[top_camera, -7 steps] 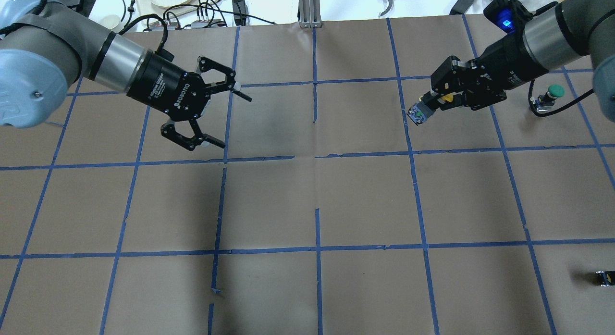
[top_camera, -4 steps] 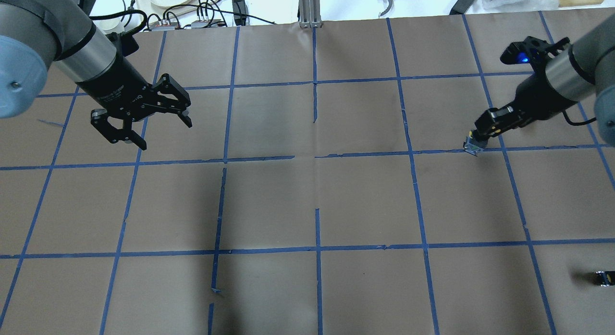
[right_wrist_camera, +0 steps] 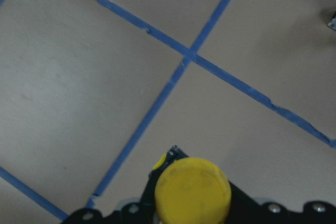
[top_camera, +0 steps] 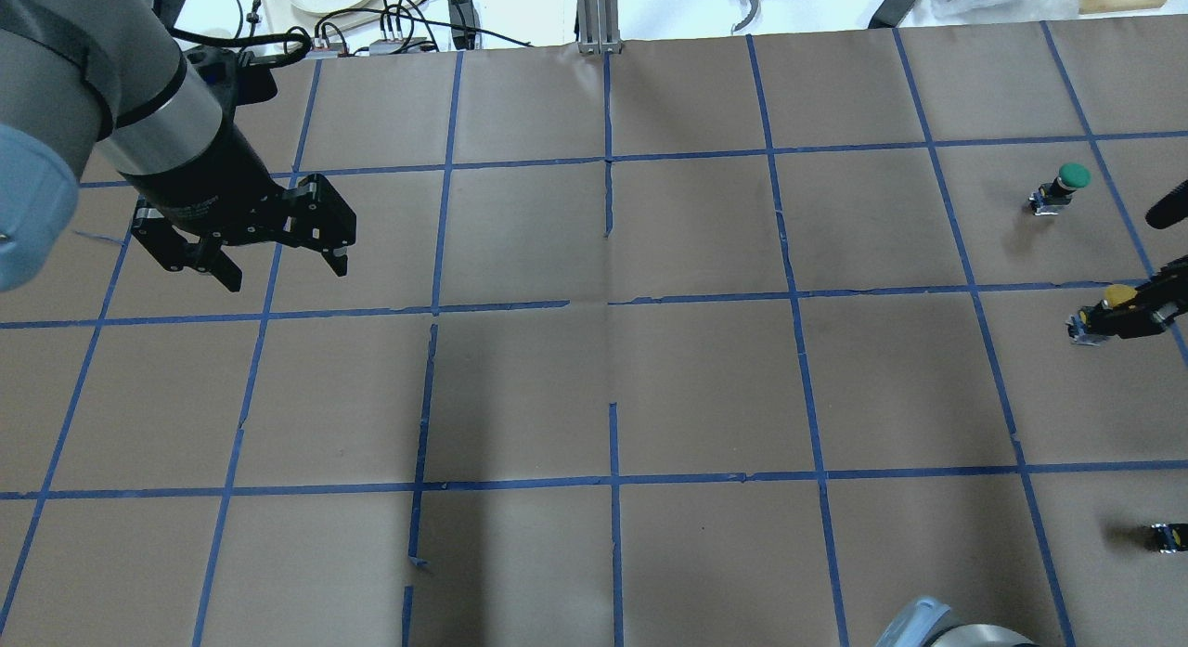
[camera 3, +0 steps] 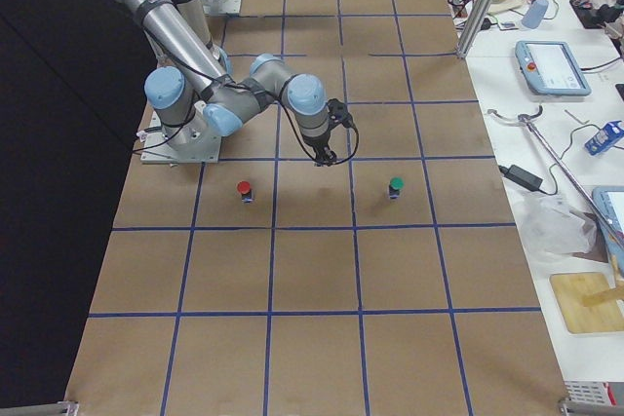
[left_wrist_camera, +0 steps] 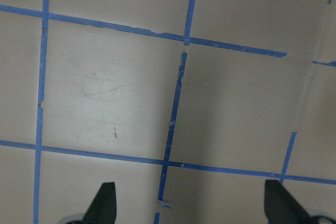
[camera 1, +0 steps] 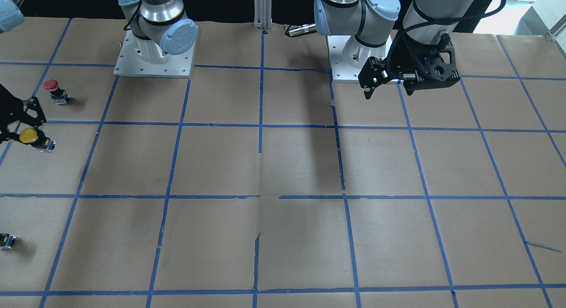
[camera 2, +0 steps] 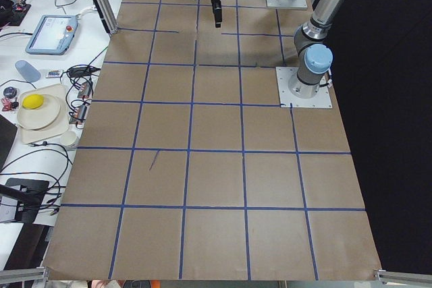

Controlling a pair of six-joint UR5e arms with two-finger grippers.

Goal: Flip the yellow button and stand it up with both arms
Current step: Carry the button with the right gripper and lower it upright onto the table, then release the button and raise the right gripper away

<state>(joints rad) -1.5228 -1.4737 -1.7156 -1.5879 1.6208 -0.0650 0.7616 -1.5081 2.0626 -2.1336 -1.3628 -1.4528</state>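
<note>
The yellow button (top_camera: 1118, 296) is above the table's right half, cap up, body toward the paper. My right gripper (top_camera: 1095, 320) is shut on its body. It also shows in the front-facing view (camera 1: 28, 135), at the tips of the right gripper (camera 1: 35, 140), and from above in the right wrist view (right_wrist_camera: 192, 190). Its base is off the table. My left gripper (top_camera: 283, 271) is open and empty above the left half of the table. It also shows in the front-facing view (camera 1: 388, 92) and the left wrist view (left_wrist_camera: 190, 208).
A green-capped button (top_camera: 1067, 178) stands beyond the yellow one. A red-capped button (camera 1: 52, 86) stands on the robot's side of it. A small dark switch body (top_camera: 1168, 536) is cut off by the overhead view's right edge. Blue tape lines grid the brown paper.
My right gripper has carried the yellow button rightward toward the table's right edge, uncovering the green button. My left arm has drawn back to the left, gripper still open.
</note>
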